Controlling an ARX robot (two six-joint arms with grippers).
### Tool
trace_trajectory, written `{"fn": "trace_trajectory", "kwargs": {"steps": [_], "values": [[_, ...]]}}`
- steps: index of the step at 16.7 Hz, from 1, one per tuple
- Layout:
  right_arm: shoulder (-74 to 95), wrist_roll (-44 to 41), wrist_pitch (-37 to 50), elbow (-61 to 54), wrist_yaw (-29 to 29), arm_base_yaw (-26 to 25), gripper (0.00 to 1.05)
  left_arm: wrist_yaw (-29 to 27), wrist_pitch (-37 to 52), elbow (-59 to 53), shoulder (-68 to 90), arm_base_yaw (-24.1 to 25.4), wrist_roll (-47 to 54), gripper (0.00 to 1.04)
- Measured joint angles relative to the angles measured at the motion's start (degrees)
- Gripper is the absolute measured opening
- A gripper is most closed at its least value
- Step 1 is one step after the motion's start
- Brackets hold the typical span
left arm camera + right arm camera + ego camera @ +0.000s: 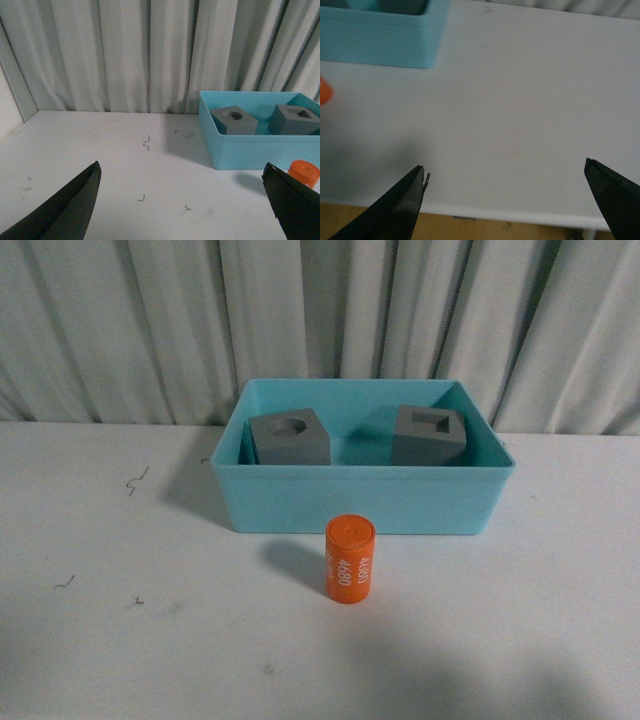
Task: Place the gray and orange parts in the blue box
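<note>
- The curtain [320,310], pale and hanging in folds, fills the whole background behind the table.
- The table [120,640] is white and carries everything else; in the right wrist view its near edge shows, with a brownish floor [370,222] below it.
- The blue box [360,502] stands at the back of the table, close to the curtain and about centred in the front view.
- The left gripper [181,165] is spread wide, its two dark fingers [75,205] far apart with only bare table between them. It holds nothing and touches nothing, and it hangs well to the left of the box.
- The right gripper [505,164] is just as wide apart and just as empty (nothing but white tabletop between the tips). It hangs over the near part of the table, with a corner of the box and a sliver of orange at the edge of its view.
- The cube with a round hole [290,438] sits inside the box, at its left end, hole facing up.
- The cube with a square hole [428,435] sits inside the box too, at the right end, apart from the first cube.
- The orange cylinder [350,560] stands upright on the table outside the box, just in front of its front wall, white digits on its side.
- A few small dark marks [136,480] dot the table left of the box.
</note>
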Motion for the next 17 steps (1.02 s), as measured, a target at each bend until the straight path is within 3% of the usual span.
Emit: {"fn": "trace_trajectory", "kwargs": {"steps": [1,5,9,17], "values": [[8.61,-3.10,3.45,2.75,-5.22,0.68,0.98,0.02,0.00,0.00,0.00,0.00,0.00,0.98],[32.11,-11.02,0.13,13.46,-14.80,9.57,0.98,0.00,0.02,0.00,0.00,0.00,0.00,0.98],[49.99,-13.70,5.44,24.26,-13.09,17.94,0.98,0.00,0.00,0.00,0.00,0.00,0.00,0.98],[65.42,-14.86,1.09,42.91,-14.69,25.66,0.98,0.00,0.00,0.00,0.00,0.00,0.00,0.98]]}}
